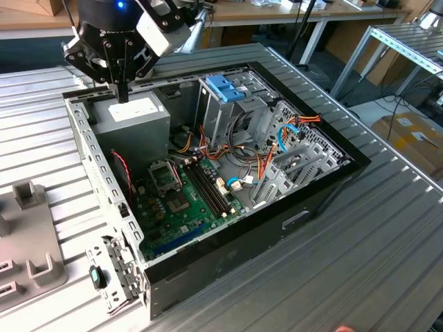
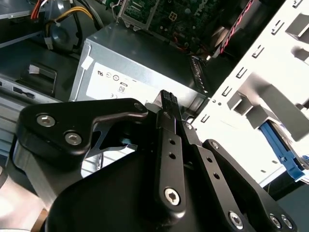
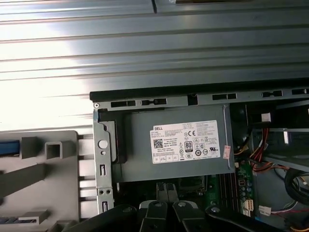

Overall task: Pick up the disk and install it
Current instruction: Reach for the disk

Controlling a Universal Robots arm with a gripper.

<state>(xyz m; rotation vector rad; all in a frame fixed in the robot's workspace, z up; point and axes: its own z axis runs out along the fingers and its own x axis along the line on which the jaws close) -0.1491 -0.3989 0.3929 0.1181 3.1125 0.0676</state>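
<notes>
Gripper (image 1: 123, 93) all matte black: flat linkage bars and rounded knuckle plates, silver screws (image 2: 73, 139) at the pivots, small holes down the slim fingers (image 2: 170, 140), ribbed pad at the tip, grey metal plate (image 2: 30, 166) under the knuckle plates. Round black wrist housing (image 1: 104, 28) above it carries a blue light (image 1: 121, 5). White-grey boxy block (image 1: 163, 29) mounted on the housing's side.

We see a ribbed silver metal tabletop (image 1: 387, 228) — beyond it a long pale wooden workbench (image 1: 291, 12), dark grey floor (image 1: 315, 66) and a flat brown cardboard box (image 1: 408, 138)
</notes>
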